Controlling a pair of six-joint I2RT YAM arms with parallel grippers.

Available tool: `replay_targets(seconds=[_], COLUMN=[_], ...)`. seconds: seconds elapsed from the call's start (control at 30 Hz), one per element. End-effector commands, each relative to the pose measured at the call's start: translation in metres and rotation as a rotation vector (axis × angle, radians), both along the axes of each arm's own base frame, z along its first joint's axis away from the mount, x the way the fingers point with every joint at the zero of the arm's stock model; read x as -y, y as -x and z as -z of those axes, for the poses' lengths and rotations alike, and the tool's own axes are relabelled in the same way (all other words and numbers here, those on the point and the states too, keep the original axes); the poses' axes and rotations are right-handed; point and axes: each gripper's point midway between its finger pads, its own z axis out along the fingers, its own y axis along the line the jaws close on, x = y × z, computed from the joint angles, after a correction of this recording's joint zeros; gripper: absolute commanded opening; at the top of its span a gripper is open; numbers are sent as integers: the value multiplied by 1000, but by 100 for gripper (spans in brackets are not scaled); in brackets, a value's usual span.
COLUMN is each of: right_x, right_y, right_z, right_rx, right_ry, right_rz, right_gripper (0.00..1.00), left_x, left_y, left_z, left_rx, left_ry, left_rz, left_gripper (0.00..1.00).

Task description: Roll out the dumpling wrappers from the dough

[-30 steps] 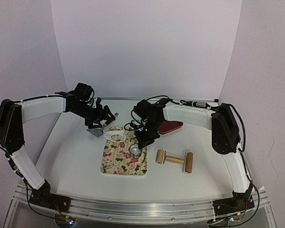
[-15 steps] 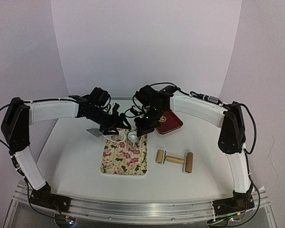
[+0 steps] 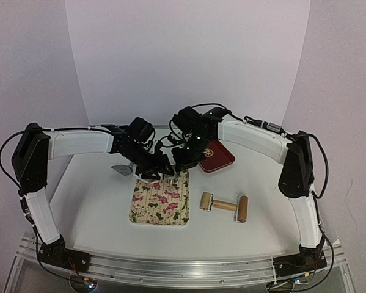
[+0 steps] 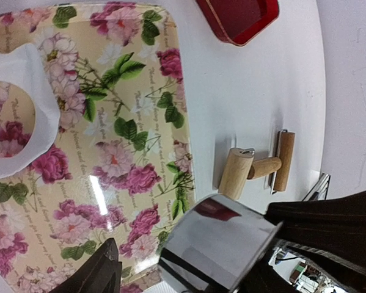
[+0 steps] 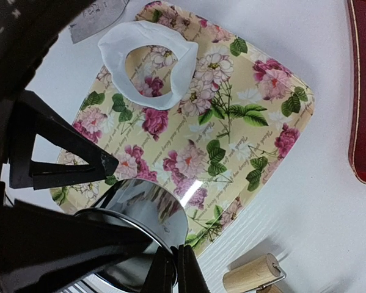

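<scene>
Dumpling wrappers show nowhere as loose discs. The dough (image 5: 143, 33) is one white sheet with one round hole cut in it, lying on the floral board (image 5: 250, 140).

Right wrist view: the right jaws are pinched tight on the wall of the metal ring cutter (image 5: 140, 229), which hangs over the board. The dough lies apart from the cutter, toward the top of this view. Dark fingers of the left arm reach in from the left, one on each side of the cutter. Whether a cut disc sits inside the ring cannot be told.

Left wrist view: the left jaws stand partly open astride the cutter. A gap shows between the one clear fingertip (image 4: 97, 271) and the shiny wall, and they hold nothing. The dough is at the left edge, and the rolling pin (image 4: 259, 168) lies off to the right.

Top view: both arms meet over the board's far edge, the left one nearer the dough at the far-left corner. The pin's handle runs left to right on the tabletop (image 3: 91, 207), just right of the board.

Counted: one dough sheet, one hole, one cutter, one board, one rolling pin with two rollers, one red tray (image 3: 226, 160), one scraper (image 3: 120, 169).

The next move probably turns on the left jaws meeting the cutter squarely.
</scene>
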Motion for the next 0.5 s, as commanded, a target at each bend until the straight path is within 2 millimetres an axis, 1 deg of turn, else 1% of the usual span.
replay_targets(seconds=[0.0, 0.1, 0.23, 0.33, 0.47], right_x=[-3, -5, -12, -17, -20], right_y=[-3, 0, 4, 8, 11], right_z=[-6, -3, 1, 2, 5], right_rx=[27, 19, 2, -9, -27], right_ry=[8, 14, 7, 0, -4], right_rz=[23, 21, 5, -10, -15], right_gripper=[0, 0, 0, 0, 0], left_x=[-9, -10, -11, -14, -19], left_y=[-8, -3, 5, 7, 11], left_z=[-1, 7, 22, 31, 39], left_rx=[17, -1, -34, -47, -62], left_ry=[-93, -130, -166, -199, -235], left_rz=[-51, -44, -31, -34, -28], left_gripper=[55, 54, 54, 54, 54])
